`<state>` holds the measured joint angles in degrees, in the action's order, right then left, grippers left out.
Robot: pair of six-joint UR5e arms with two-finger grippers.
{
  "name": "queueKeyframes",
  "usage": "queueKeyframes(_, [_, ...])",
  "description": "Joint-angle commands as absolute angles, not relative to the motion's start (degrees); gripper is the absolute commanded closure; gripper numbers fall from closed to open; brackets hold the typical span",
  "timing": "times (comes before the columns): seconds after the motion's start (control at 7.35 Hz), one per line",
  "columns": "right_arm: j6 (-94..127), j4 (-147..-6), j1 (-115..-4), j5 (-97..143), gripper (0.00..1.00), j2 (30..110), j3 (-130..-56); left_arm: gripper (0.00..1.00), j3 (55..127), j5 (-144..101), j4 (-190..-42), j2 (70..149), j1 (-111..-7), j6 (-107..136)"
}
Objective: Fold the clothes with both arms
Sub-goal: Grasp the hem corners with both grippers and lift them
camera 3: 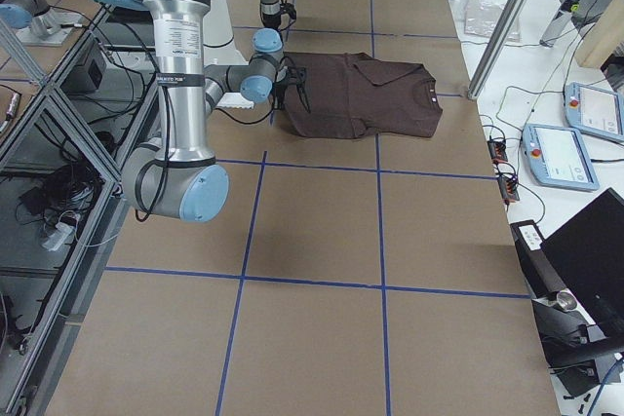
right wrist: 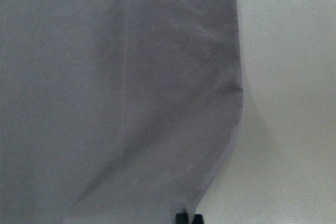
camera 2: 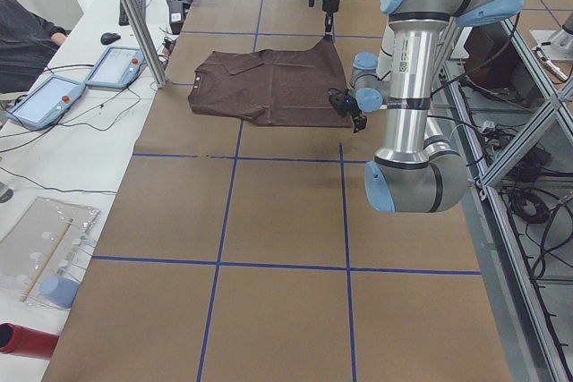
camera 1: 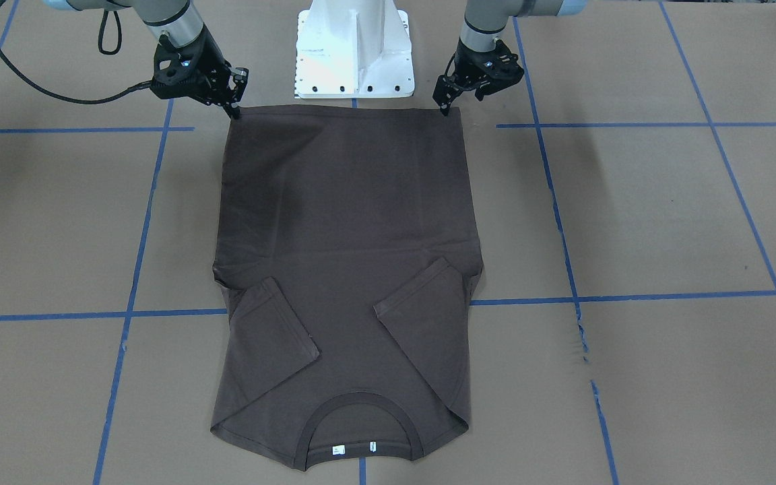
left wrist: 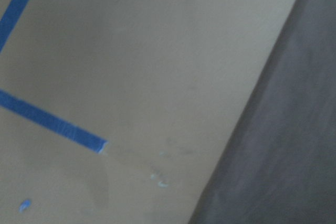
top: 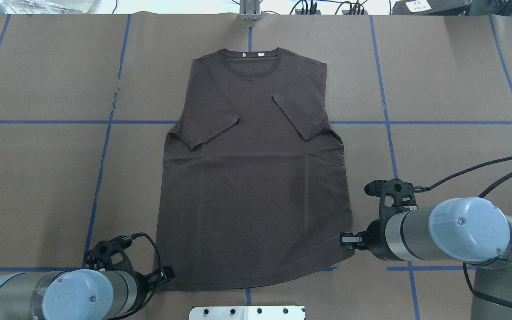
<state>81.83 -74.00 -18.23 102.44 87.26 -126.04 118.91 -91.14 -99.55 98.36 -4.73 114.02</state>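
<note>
Dark brown T-shirt point(camera 1: 347, 222) mostly flat on table point(camera 1: 664, 215), collar point(camera 1: 354, 397) far, sleeves folded inward. Left tool point(camera 1: 443, 108) at one near hem corner, whether clamping can't be told; right tool point(camera 1: 234, 111) narrow, apparently pinching the other. Judged stage: hem-to-collar fold, at grasp. Next requires a hold on both corners, then carrying them toward the collar.

The right pincer point(camera 1: 233, 108) and the left pincer point(camera 1: 443, 106) each point down at a hem corner of the dark brown T-shirt point(camera 1: 347, 202), tips touching the cloth. The right one clamps it; whether the left one does cannot be told. The hem runs straight between them. The right pincer holds its corner raised; the rest of the shirt lies flat on the worktop point(camera 1: 630, 215), with both sleeves point(camera 1: 273, 330) folded inward. The collar point(camera 1: 361, 404) and white neck tags point(camera 1: 339, 449) are at the end farthest from them. A white pedestal base point(camera 1: 354, 54) stands between the pincers, just behind the hem.
</note>
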Motion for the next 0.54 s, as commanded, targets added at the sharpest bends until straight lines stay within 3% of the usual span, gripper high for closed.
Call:
queueKeyframes(0.0, [81.83, -74.00, -18.46, 102.57, 1.00, 87.19, -126.04, 0.03, 118.30, -91.14, -98.26, 99.49, -4.40, 114.08])
queueKeyframes(0.41, [81.83, -74.00, -19.86, 104.50, 1.00, 87.27, -126.04, 0.06, 116.81, -91.05, -98.26, 100.02, -4.31, 114.17])
